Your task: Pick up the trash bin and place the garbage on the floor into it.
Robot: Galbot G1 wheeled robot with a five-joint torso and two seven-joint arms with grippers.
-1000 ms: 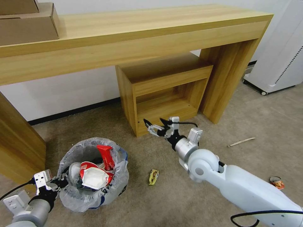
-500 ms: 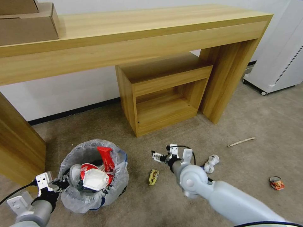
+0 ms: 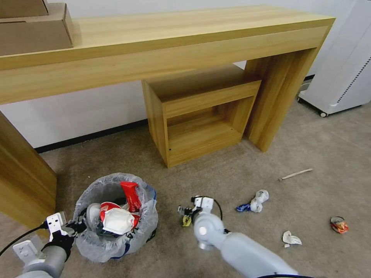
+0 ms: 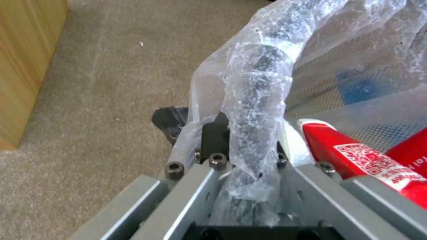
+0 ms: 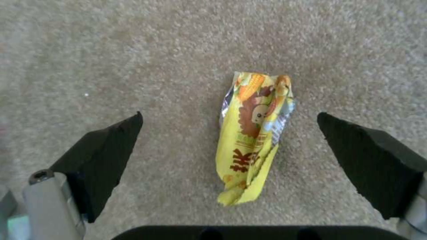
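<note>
Right wrist view: yellow wrapper (image 5: 254, 136) was seen flat on the floor (image 5: 133, 50), centred between spread jaws of the right gripper (image 5: 231, 166).
Left gripper (image 4: 240, 146): clenched on trash bin (image 3: 116, 216) rim.
Advised: straight descent, pads seated on the carpet beside both wrapper edges, then closure.

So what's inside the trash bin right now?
The trash bin, gripped at its rim by the left gripper, holds a white slipper on top, with red wrappers beside and beneath it. Anything deeper is covered.
</note>
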